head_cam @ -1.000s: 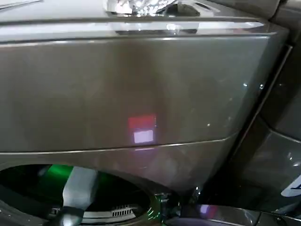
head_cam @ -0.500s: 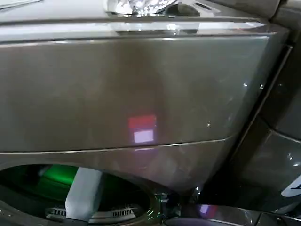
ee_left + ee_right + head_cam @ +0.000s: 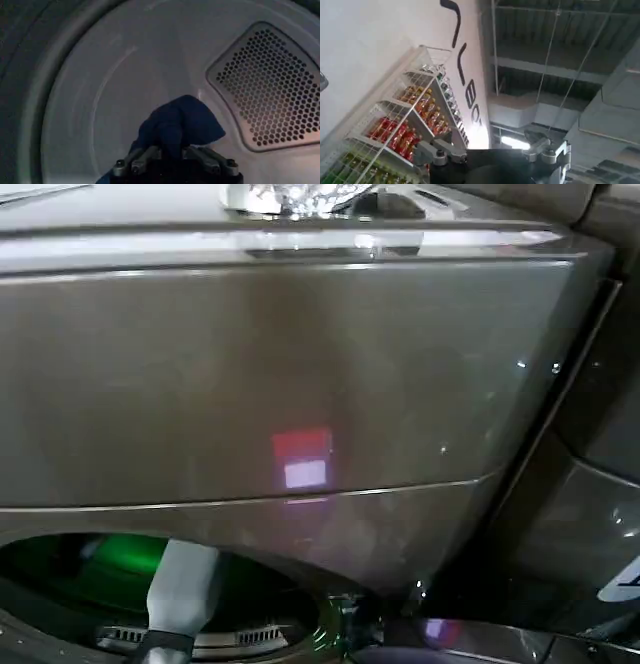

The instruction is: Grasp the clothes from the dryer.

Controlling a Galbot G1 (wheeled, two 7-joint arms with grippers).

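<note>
Head view, reading left to right: the left arm goes down into the dryer through the porthole at about seven o'clock, where a green glow lights the opening. The broad brown-grey front panel spans the middle, and a neighbouring machine stands at four o'clock.

Left wrist view, inside the drum: the left gripper is clenched on the dark navy garment, which bunches up from between the fingers, with more blue fabric at the gripper's side. A perforated vent panel sits at two o'clock on the drum's back wall. No pale grey garment is visible here.

Right wrist view: the right gripper has its fingers spread and holds nothing. It points up toward a ceiling and stocked shelving, so I judge this arm idle.

Assessment: the grasp on the navy piece appears secured. Withdrawal through the porthole remains. Whether the grey garment is out or not cannot be determined.
</note>
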